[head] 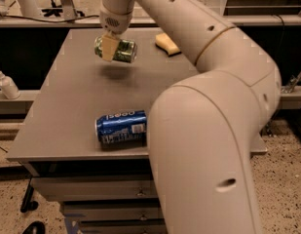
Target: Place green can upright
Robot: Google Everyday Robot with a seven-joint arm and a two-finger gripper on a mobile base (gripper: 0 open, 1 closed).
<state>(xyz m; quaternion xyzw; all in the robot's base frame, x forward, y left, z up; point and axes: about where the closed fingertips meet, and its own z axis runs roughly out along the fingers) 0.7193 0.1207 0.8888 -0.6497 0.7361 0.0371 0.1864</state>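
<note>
The green can (122, 50) has mottled green and pale-yellow print and silver ends. It lies on its side in the air, above the far part of the grey table (77, 106), with its shadow on the tabletop below. My gripper (110, 48) is shut on the green can and comes down on it from above; one pale finger (110, 48) crosses the can's front. My large white arm fills the right half of the view.
A blue can with white lettering (121, 127) lies on its side near the table's front edge, next to my arm. A yellow sponge (167, 44) lies at the far side of the table. A white bottle (6, 84) stands left of the table. Drawers sit under the tabletop.
</note>
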